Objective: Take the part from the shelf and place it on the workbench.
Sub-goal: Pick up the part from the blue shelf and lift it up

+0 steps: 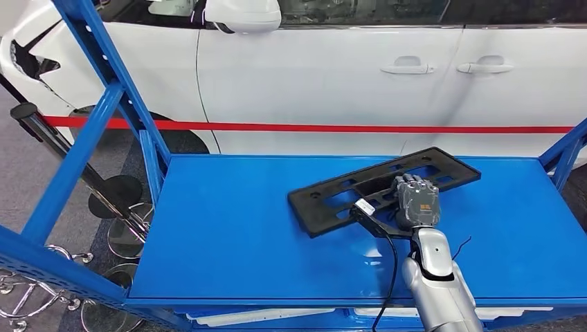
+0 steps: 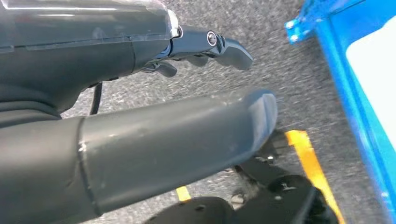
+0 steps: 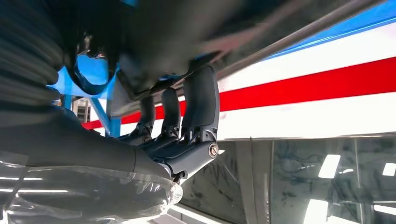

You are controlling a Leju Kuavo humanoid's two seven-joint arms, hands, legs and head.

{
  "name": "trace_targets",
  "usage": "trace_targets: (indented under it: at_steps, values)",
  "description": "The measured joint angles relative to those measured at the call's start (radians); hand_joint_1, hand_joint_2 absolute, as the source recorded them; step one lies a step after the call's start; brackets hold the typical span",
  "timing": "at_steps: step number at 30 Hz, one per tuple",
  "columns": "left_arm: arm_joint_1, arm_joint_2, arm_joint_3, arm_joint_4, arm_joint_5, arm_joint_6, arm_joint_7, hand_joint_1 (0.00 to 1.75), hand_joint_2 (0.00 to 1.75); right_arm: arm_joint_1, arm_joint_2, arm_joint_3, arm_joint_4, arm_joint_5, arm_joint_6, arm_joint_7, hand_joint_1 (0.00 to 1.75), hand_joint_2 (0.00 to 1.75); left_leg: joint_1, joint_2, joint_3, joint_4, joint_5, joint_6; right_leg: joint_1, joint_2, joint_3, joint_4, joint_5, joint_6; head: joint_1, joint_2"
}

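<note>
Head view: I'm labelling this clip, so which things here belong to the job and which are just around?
Job:
black part on the blue shelf
right hand, gripping the part

Around:
white car
chrome stands on the floor

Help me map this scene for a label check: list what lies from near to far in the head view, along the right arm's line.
Right hand → black part on the blue shelf → red stripe on the white car.
</note>
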Motion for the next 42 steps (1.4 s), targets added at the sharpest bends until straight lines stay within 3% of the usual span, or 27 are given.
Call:
trace_targets:
  at_steps: [3,5,8,10,11,13,15,19,21,24,25,26,27,29,31,33,35,36,38,39,40,41,42]
  values:
    - [-0.002,-0.001,-0.003,0.000,-0.002,0.010,0.006,0.00,0.00,-0.005,0.000,0.002,0.000,-0.003,-0.007,0.000,1.75,1.75,0.000,-0.002,0.001,-0.004,-0.002,-0.019,0.006,0.000,0.006,-0.026,0.002,-0.020,0.000,0.000]
    - [-0.002,-0.001,-0.006,0.000,0.000,0.014,0.008,0.00,0.00,-0.007,0.000,0.003,0.000,-0.005,-0.014,0.001,1.75,1.75,0.001,0.002,-0.010,0.025,-0.025,-0.028,0.003,-0.002,0.013,-0.036,0.007,-0.035,-0.001,0.000]
    - [-0.001,-0.001,-0.009,0.000,0.002,0.014,0.009,0.00,0.00,-0.007,0.000,0.004,0.000,-0.012,-0.023,0.001,1.75,1.75,0.002,0.007,-0.090,0.202,-0.118,-0.036,0.005,-0.009,0.018,-0.040,0.006,-0.047,-0.001,0.000]
    - [0.002,0.000,-0.011,0.000,0.004,0.012,0.009,0.00,0.00,-0.006,0.000,0.004,0.001,-0.016,-0.030,0.001,1.75,1.75,0.002,0.007,-0.131,0.286,-0.139,-0.037,0.007,-0.011,0.018,-0.038,0.004,-0.049,-0.001,0.000]
    - [0.002,0.000,-0.012,0.000,0.004,0.011,0.008,0.00,0.00,-0.006,0.000,0.004,0.002,-0.018,-0.033,0.001,1.75,1.75,0.002,0.007,-0.125,0.274,-0.121,-0.036,0.008,-0.011,0.019,-0.037,0.003,-0.050,-0.001,0.000]
    - [0.002,0.000,-0.014,0.000,0.008,0.012,0.012,0.00,0.00,-0.006,0.000,0.004,0.003,-0.022,-0.035,0.000,1.75,1.75,0.002,0.007,-0.066,0.153,-0.055,-0.032,0.008,-0.010,0.022,-0.032,-0.001,-0.047,-0.001,0.000]
    - [0.000,0.000,-0.015,0.000,0.014,0.016,0.027,0.00,0.00,-0.007,0.000,0.004,0.003,-0.027,-0.036,0.000,1.75,1.75,0.000,0.007,-0.012,0.041,-0.014,-0.024,0.011,-0.009,0.018,-0.022,-0.006,-0.039,-0.001,0.000]
    - [0.001,-0.001,-0.015,0.000,0.019,0.025,0.053,0.00,0.00,-0.009,0.001,0.005,0.003,-0.031,-0.036,0.001,1.75,1.75,-0.002,0.007,-0.004,0.011,-0.006,-0.005,0.012,-0.006,0.011,-0.013,-0.009,-0.021,-0.001,0.000]
    - [-0.001,-0.002,-0.015,0.000,0.020,0.028,0.055,0.00,0.00,-0.009,0.001,0.006,0.003,-0.034,-0.037,0.001,1.75,1.75,0.001,0.008,-0.007,0.003,0.004,0.009,0.008,-0.005,-0.004,0.028,-0.050,-0.011,0.000,0.000]
    - [-0.001,-0.003,-0.015,0.000,0.023,0.029,0.059,0.00,0.00,-0.009,0.001,0.007,0.006,-0.037,-0.037,0.002,1.75,1.75,0.001,0.008,-0.021,0.001,0.014,0.019,0.004,-0.005,-0.069,0.201,-0.159,0.000,0.000,0.000]
    - [-0.001,-0.003,-0.015,0.000,0.023,0.029,0.061,0.00,0.00,-0.008,0.001,0.007,0.008,-0.038,-0.037,0.002,1.75,1.75,0.000,0.008,-0.026,0.001,0.018,0.019,0.003,-0.005,-0.081,0.240,-0.173,0.003,0.000,0.000]
    - [0.000,-0.003,-0.015,0.000,0.024,0.029,0.062,0.00,0.00,-0.007,0.001,0.007,0.010,-0.039,-0.038,0.002,1.75,1.75,0.000,0.008,-0.031,0.002,0.022,0.018,0.003,-0.006,-0.076,0.244,-0.165,0.003,0.000,0.000]
    - [0.000,-0.003,-0.015,0.000,0.024,0.029,0.064,0.00,0.00,-0.007,0.001,0.007,0.012,-0.040,-0.038,0.001,1.75,1.75,0.000,0.008,-0.035,0.002,0.026,0.017,0.003,-0.006,-0.051,0.211,-0.141,0.002,0.000,0.000]
    - [0.001,-0.004,-0.015,0.000,0.025,0.030,0.065,0.00,0.00,-0.008,0.001,0.007,0.014,-0.043,-0.040,0.000,1.75,1.75,-0.001,0.007,-0.042,0.002,0.035,0.011,0.005,-0.005,0.034,0.071,-0.084,-0.005,0.000,0.000]
    - [0.002,-0.004,-0.015,0.000,0.024,0.030,0.067,0.00,0.00,-0.008,0.001,0.007,0.015,-0.045,-0.044,0.000,1.75,1.75,-0.002,0.006,-0.046,0.000,0.046,-0.001,0.012,-0.005,0.086,-0.026,-0.058,-0.015,0.000,0.000]
    - [0.004,-0.005,-0.015,0.000,0.023,0.030,0.067,0.00,0.00,-0.005,0.002,0.008,0.016,-0.047,-0.048,0.000,1.75,1.75,-0.002,0.005,-0.048,-0.005,0.059,-0.016,0.017,-0.005,0.084,-0.041,-0.049,-0.026,-0.001,0.000]
    - [0.008,-0.004,-0.015,0.000,0.023,0.030,0.067,0.00,0.00,-0.002,0.003,0.008,0.018,-0.047,-0.052,-0.001,1.75,1.75,-0.001,0.005,-0.058,0.006,0.043,-0.027,0.014,-0.008,0.075,-0.051,-0.031,-0.041,-0.001,0.000]
    - [0.010,-0.004,-0.015,0.000,0.023,0.030,0.067,0.00,0.00,-0.001,0.004,0.008,0.019,-0.047,-0.053,-0.001,1.75,1.75,0.000,0.006,-0.070,0.034,0.012,-0.031,0.011,-0.010,0.068,-0.055,-0.020,-0.049,-0.001,0.000]
    - [0.011,-0.004,-0.015,0.000,0.023,0.030,0.068,0.00,0.00,0.002,0.005,0.008,0.021,-0.047,-0.055,-0.001,1.75,1.75,0.002,0.007,-0.106,0.148,-0.083,-0.038,0.010,-0.013,0.047,-0.055,-0.003,-0.058,-0.002,0.000]
    - [0.012,-0.004,-0.015,0.000,0.023,0.030,0.068,0.00,0.00,0.003,0.005,0.008,0.022,-0.048,-0.056,-0.001,1.75,1.75,0.002,0.007,-0.121,0.212,-0.117,-0.042,0.011,-0.015,0.035,-0.052,0.004,-0.059,-0.002,0.000]
    - [0.012,-0.004,-0.015,0.000,0.023,0.030,0.068,0.00,0.00,0.004,0.006,0.008,0.023,-0.053,-0.060,-0.003,1.75,1.75,0.002,0.007,-0.125,0.256,-0.130,-0.045,0.012,-0.016,0.022,-0.048,0.010,-0.059,-0.002,0.000]
    - [0.013,-0.004,-0.015,0.000,0.023,0.030,0.068,0.00,0.00,0.004,0.006,0.008,0.024,-0.063,-0.065,-0.009,1.75,1.75,0.003,0.008,-0.111,0.265,-0.123,-0.047,0.012,-0.016,0.010,-0.043,0.015,-0.057,-0.002,0.000]
    - [0.013,-0.003,-0.015,0.000,0.023,0.031,0.067,0.00,0.00,0.004,0.007,0.008,0.024,-0.079,-0.072,-0.018,1.75,1.75,0.003,0.008,-0.078,0.234,-0.101,-0.047,0.013,-0.016,-0.001,-0.037,0.019,-0.055,-0.002,0.000]
